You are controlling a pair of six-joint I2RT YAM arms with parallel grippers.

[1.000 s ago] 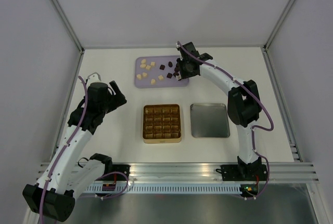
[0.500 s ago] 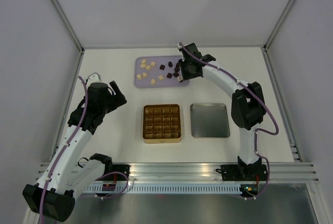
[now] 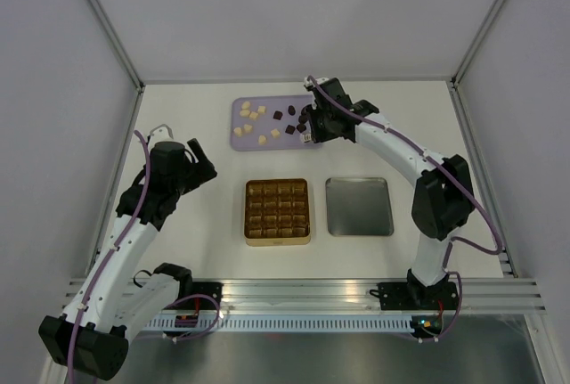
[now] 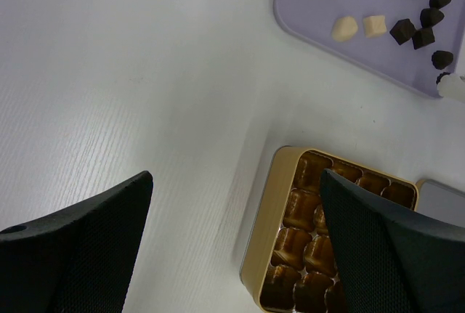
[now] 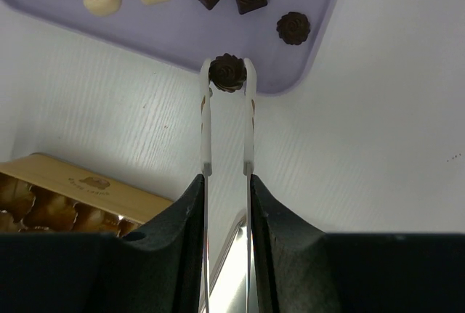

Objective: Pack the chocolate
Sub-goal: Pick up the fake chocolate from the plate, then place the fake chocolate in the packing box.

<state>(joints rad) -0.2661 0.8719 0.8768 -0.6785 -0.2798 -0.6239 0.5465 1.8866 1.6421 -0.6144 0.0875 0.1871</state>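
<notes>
Right wrist view shows the right tool (image 5: 227,208) clenched on slim metal tweezers (image 5: 205,131). It squeezes the blades so that their tips pinch one dark brown fluted round chocolate (image 5: 227,72) at the rim of the flat lavender tray (image 5: 145,33). I cannot tell whether the piece is lifted clear. The tweezers likely serve because the pieces are tiny and the tin's cells are narrow, too tight for the tool's broad fingers.

From the top external camera, the other pale cream cubes (image 3: 253,115) and dark brown lumps (image 3: 291,113) lie loose on the tray. It sits on the tabletop at 12 o'clock from the gold gridded tin (image 3: 278,242), whose cells look unfilled. A flat silver lid (image 3: 359,207) lies at 3 o'clock of the tin, probably set aside to leave the grid open. The left tool (image 4: 236,182) hangs released and wide at the tin's 9 o'clock, holding nothing, seemingly parked out of the way.
</notes>
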